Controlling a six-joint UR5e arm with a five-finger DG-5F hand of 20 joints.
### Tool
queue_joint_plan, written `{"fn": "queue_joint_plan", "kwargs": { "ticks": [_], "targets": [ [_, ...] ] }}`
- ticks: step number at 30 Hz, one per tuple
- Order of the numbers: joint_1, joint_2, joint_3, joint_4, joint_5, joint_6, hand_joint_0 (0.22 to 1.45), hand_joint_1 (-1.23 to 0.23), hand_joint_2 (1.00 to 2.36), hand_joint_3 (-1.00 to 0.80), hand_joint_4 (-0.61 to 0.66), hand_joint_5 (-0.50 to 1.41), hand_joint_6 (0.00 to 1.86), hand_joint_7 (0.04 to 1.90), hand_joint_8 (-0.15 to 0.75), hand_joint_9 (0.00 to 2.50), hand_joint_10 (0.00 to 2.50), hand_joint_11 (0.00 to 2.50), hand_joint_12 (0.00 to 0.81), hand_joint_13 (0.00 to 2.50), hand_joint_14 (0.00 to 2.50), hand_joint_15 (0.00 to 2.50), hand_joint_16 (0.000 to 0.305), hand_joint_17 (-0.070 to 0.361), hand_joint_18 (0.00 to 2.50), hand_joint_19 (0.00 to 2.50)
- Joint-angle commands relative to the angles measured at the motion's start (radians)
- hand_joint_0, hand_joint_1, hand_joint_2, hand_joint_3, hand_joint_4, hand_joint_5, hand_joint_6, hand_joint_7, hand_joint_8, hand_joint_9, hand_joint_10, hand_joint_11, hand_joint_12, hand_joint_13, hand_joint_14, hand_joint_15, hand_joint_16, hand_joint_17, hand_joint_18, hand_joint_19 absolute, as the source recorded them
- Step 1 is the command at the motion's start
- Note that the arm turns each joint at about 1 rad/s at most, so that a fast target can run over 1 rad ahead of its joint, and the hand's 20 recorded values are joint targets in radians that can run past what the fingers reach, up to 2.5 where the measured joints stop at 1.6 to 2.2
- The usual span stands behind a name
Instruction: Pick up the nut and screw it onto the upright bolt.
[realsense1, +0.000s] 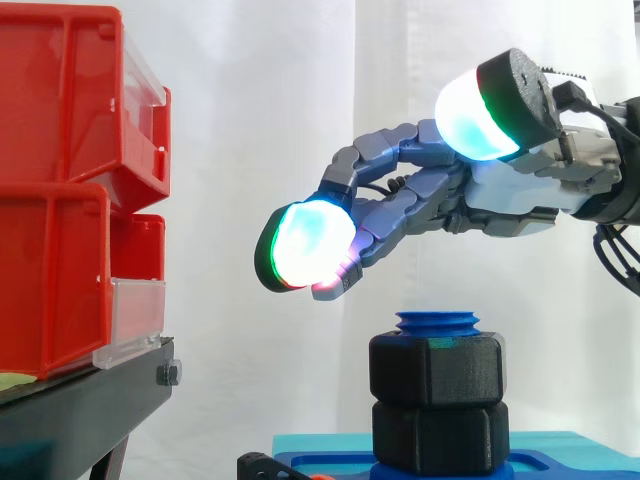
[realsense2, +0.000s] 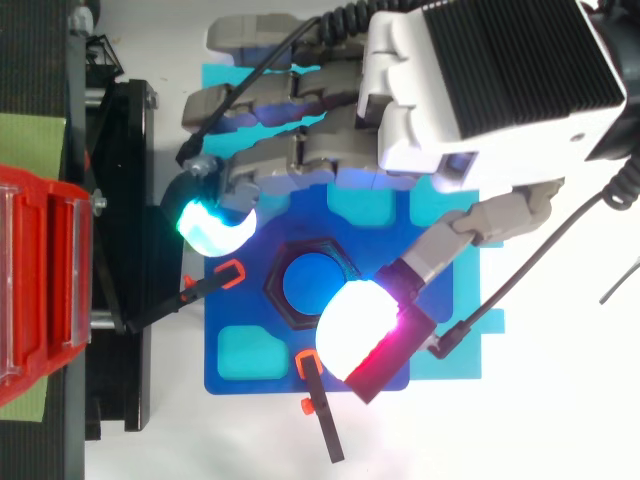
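**A:** Closest to the overhead camera is the hand (realsense2: 425, 125); is it carrying the nut?

**B:** No; it is released and empty, with the fingers (realsense1: 305, 245) partly bent and the thumb (realsense2: 355, 320) set wide of them; nothing lies between them.

**A:** Where is the nut, then?

**B:** On the bolt; from the side the black hexagonal nut (realsense1: 437, 368) sits round the blue bolt (realsense1: 437, 322), and just the top of the thread stands proud of it; from above it shows as a black hexagon ringing the blue bolt end.

**A:** And the second black hexagon beneath it?

**B:** That lower black block (realsense1: 437, 437) rests on the blue base (realsense2: 280, 350) with the nut directly on top of it; I cannot tell whether it is another nut or part of the fixture.

**A:** Is the hand touching any of it?

**B:** No; in the side view the lowest fingertip hangs above and to the left of the bolt top, with a clear gap; the thumb is high above.

**A:** So how far along is the job?

**B:** I judge that picking and threading look done; whether the nut is wound fully tight I cannot say; at most a last turn or two is left, or nothing.
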Motion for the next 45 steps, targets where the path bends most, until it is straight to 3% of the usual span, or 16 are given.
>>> {"fn": "queue_joint_plan", "kwargs": {
  "ticks": [1,11,16,24,36,45],
  "targets": [
    [0.015,0.0,-0.018,-0.003,0.019,0.003,0.49,-0.15,1.0,-0.5,0.23,-0.14,0.5,0.72,0.229,0.54,0.0,0.0,0.31,0.24,0.0,0.0,0.036,0.081,0.0,0.0],
    [0.009,-0.001,-0.021,-0.018,0.019,0.0,0.49,-0.15,1.0,-0.5,0.22,-0.15,0.5,0.74,0.231,0.52,0.0,0.0,0.311,0.23,0.0,0.0,0.037,0.082,0.0,0.0],
    [0.012,0.0,-0.055,-0.015,0.019,0.001,0.49,-0.14,1.0,-0.5,0.23,-0.14,0.5,0.76,0.235,0.52,0.0,0.0,0.31,0.23,0.0,0.0,0.037,0.082,0.0,0.0],
    [0.012,-0.001,-0.062,0.003,0.019,0.003,0.5,-0.17,1.0,-0.5,0.23,-0.14,0.5,0.79,0.238,0.53,0.0,0.0,0.307,0.24,0.0,0.0,0.036,0.081,0.0,0.0],
    [-0.002,0.0,-0.062,-0.012,0.016,0.003,0.5,-0.24,1.0,-0.5,0.27,-0.1,0.5,1.03,0.242,0.56,0.0,0.0,0.301,0.27,0.0,0.0,0.034,0.077,0.0,0.0],
    [-0.017,0.0,-0.062,-0.006,0.013,0.003,0.51,-0.26,1.0,-0.5,0.23,-0.07,0.5,1.22,0.25,0.61,0.0,0.0,0.292,0.31,0.0,0.0,0.033,0.074,0.0,0.0]
  ]
}}
